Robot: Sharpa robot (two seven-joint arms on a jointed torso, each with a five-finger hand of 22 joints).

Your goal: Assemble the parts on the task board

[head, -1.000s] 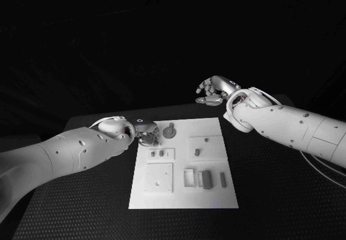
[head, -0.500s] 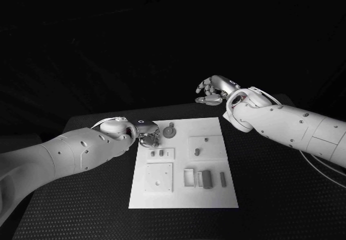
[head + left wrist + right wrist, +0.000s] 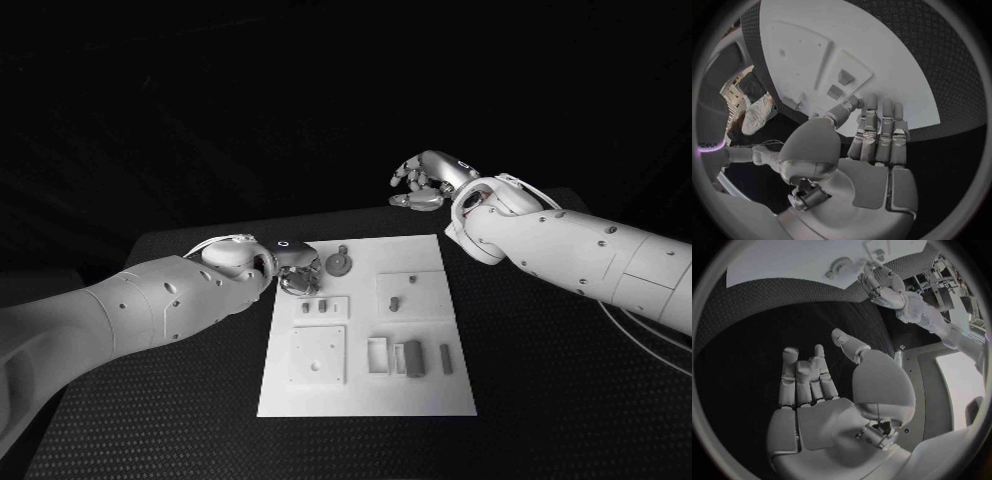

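Little is being changed since a second ago. One task board (image 3: pixel 368 330) is being left mid-bench (image 3: pixel 173 400); the left robot hand (image 3: pixel 296 268), fingers curled, empty, is being kept at its far-left corner, the right robot hand (image 3: pixel 423 182), loosely spread, beyond. About six grey parts (image 3: pixel 414 358) are being counted.

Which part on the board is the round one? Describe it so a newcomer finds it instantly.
Start at the white task board in the middle of the black table. Go to its far edge, just beside the left robot hand. The round part lies there: a grey disc, while the other parts are small bars and blocks.
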